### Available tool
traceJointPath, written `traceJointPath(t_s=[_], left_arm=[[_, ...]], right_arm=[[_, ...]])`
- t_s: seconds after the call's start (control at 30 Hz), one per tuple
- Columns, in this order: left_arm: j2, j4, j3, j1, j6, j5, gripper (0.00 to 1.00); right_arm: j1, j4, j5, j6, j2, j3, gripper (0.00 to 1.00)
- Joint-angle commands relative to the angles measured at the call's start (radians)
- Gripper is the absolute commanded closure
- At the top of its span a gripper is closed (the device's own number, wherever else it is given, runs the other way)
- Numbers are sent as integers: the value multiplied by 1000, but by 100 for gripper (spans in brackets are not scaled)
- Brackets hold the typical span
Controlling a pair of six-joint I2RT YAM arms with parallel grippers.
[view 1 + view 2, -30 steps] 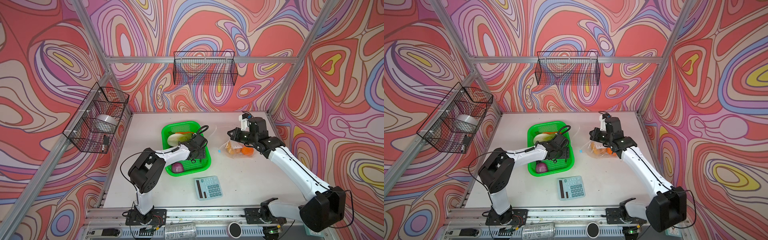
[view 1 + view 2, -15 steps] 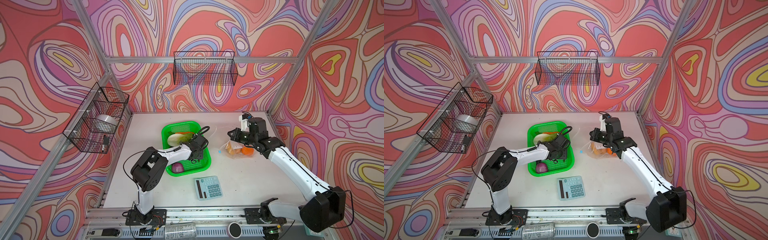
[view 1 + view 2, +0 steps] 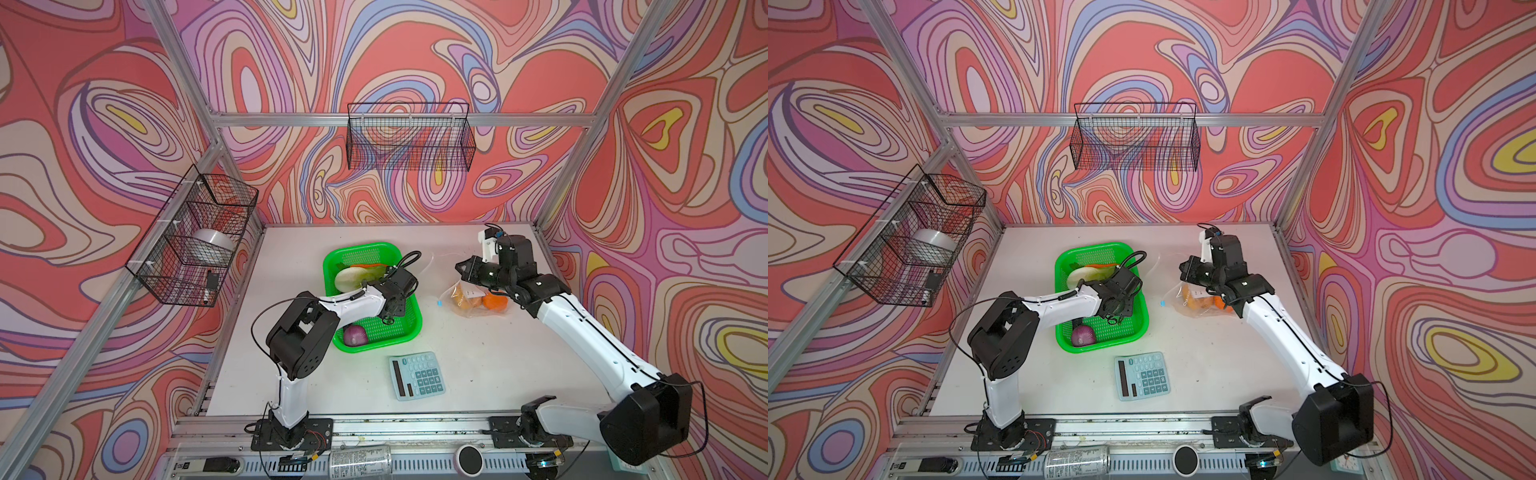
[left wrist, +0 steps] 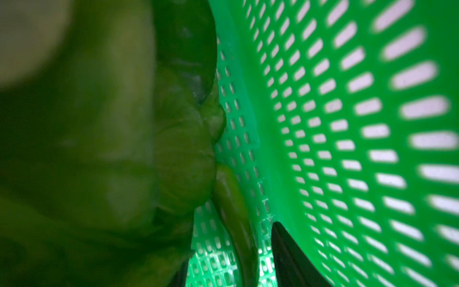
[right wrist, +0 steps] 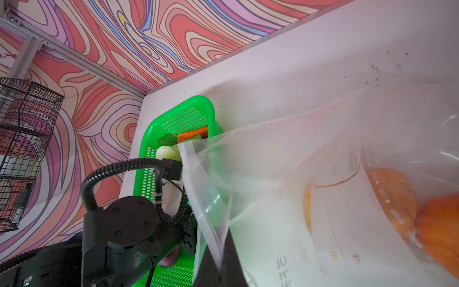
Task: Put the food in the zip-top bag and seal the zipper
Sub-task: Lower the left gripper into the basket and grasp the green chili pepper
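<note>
Green plastic basket (image 3: 382, 341), centre of both top views, holds one white-green napa cabbage (image 3: 351, 277), one carrot (image 3: 368, 264) at the upper end and one purple onion (image 3: 354, 335) in the lower left corner. The left hand (image 3: 392, 299) is down inside it, beside the cabbage.

Left wrist view is close and dim. Cabbage leaves fill the left side, clear of the slotted wall, with a dark green piece (image 4: 186, 49) beside them. A long green piece (image 4: 233, 213) lies between two dark finger shapes at the lower edge; gripped or merely straddled, cannot tell.

Zip-top bag (image 3: 471, 309) lies on the tabletop (image 3: 498, 365) just right of the basket. The right hand (image 3: 462, 269) is closed, pinching the bag's mouth edge and holding it lifted. The zipper (image 5: 196, 198) runs along that edge, with one light-blue slider tab (image 3: 439, 304) at its left end. Inside are one orange pumpkin (image 3: 495, 301) and two tan potatoes (image 3: 460, 298) — the white label half hides one.

Two wire baskets hang on the walls:
- Back wire basket (image 3: 409, 137), upper centre.
- Left wire basket (image 3: 166, 266), holding one white roll (image 3: 212, 244).

One calculator (image 3: 417, 376) lies lower centre.
</note>
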Motion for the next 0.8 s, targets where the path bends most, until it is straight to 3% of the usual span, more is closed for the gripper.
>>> traceJointPath(t_s=[0.0, 0.17, 0.33, 0.77], left_arm=[[22, -42, 14, 3, 9, -13, 48], [28, -33, 3, 6, 10, -4, 55], [19, -24, 0, 8, 15, 16, 72], [-124, -16, 17, 8, 37, 47, 75]], right_arm=[[-1, -7, 17, -10, -23, -10, 100], [-1, -6, 17, -10, -23, -7, 100], [-1, -7, 19, -10, -26, -7, 100], [-1, -12, 19, -10, -22, 1, 100]])
